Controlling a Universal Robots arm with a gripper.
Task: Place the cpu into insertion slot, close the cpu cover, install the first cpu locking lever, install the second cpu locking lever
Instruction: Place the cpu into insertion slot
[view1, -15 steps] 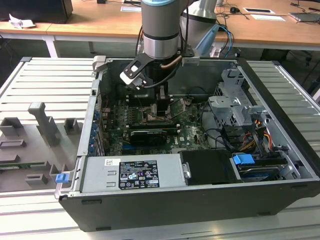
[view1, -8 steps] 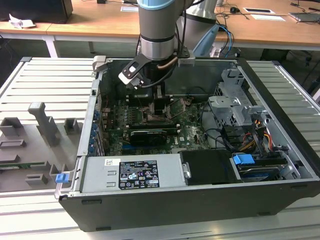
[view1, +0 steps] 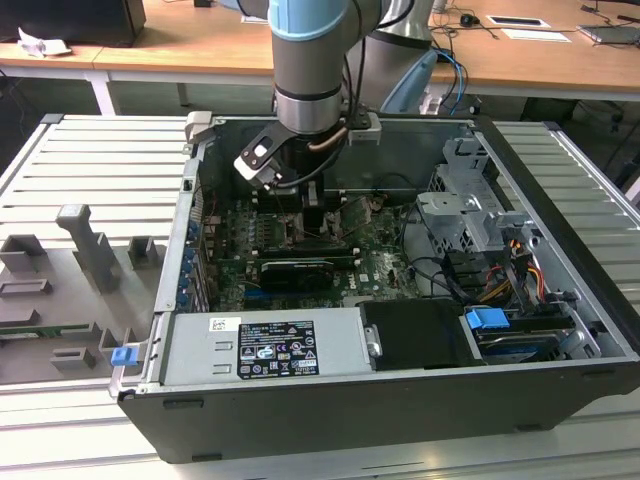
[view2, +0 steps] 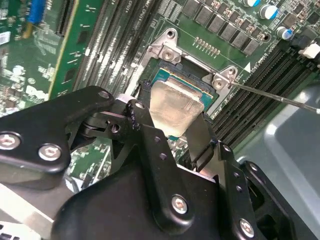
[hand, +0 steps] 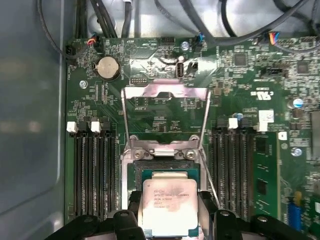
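Observation:
The cpu (hand: 169, 206) is a pale silvery square chip, and my gripper (hand: 169, 220) is shut on it, one black finger on each side. It hangs just over the insertion slot (hand: 167, 171), whose dark, metal-edged square shows beyond the chip's far edge. In the second wrist view the cpu (view2: 175, 106) covers most of the insertion slot (view2: 200, 82), held by my gripper (view2: 173, 131). The cpu cover (hand: 165, 91) is swung open behind the slot. Two thin locking levers (hand: 123, 117) (hand: 205, 120) stand raised beside it. In the exterior view my gripper (view1: 312, 215) is down inside the computer case.
Long black memory slots (hand: 95, 170) (hand: 232, 165) flank the socket. A coin battery (hand: 108, 67) and cables lie beyond the cover. In the exterior view the case walls (view1: 190, 230), power supply (view1: 265, 345) and drive cage (view1: 465, 210) hem in the arm.

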